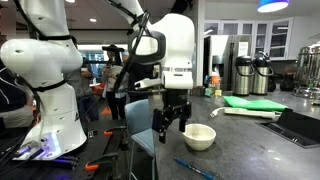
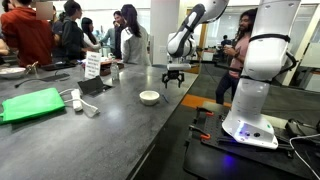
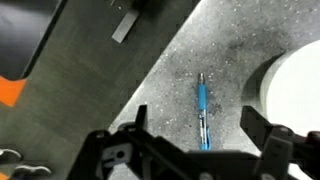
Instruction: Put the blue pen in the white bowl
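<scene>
Your gripper [image 1: 172, 126] is a black metal claw with two short fingers [image 3: 262, 135]. The fingers stand wide apart and hold nothing. The claw hangs in the air over the counter, just beside the small round white bowl [image 1: 199, 137]. It does not touch the bowl.

The bowl has smooth, plain sides and a round rim. It sits upright on the dark grey speckled counter [image 3: 170, 90], which looks hard like stone.

The thin bright-blue pen [image 3: 203, 112] lies flat on that counter. It is straight like a stick. In the wrist view you see it near the bowl's curved edge [image 3: 290, 90], not touching it, and it shows in the gap between your two fingers, down below them. In an exterior view the pen [image 1: 193, 168] lies in front of the bowl, close to the counter's near edge. In the other outside picture it is a thin blue line just to the right of the bowl.

A flat green sheet [image 1: 255, 102] lies well apart from the bowl.
</scene>
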`<state>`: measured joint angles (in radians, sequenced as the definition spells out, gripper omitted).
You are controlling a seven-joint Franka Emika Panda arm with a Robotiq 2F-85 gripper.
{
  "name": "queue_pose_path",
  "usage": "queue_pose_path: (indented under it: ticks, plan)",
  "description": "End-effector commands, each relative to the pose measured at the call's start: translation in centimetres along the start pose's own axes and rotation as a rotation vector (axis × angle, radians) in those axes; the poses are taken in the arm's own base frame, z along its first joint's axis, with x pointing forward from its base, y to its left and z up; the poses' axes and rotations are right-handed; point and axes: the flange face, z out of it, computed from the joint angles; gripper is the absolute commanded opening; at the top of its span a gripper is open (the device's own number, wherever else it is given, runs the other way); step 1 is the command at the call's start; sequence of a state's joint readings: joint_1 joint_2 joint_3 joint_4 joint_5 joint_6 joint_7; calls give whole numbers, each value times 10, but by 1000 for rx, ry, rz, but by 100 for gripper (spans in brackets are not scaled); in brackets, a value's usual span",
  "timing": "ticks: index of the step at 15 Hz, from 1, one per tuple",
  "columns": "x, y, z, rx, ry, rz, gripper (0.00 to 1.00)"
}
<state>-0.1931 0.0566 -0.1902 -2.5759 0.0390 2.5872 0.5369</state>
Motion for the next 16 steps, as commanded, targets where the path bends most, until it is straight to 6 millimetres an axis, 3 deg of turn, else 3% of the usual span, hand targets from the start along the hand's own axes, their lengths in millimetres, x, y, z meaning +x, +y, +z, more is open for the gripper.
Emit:
queue_pose_path:
  ticks: [1,11,16]
  plan:
    - [22,0,14,52,2,-4,100]
    - [75,-32,66,-20,-9,-40,100]
    - [94,-39,78,-15,-9,-103,88]
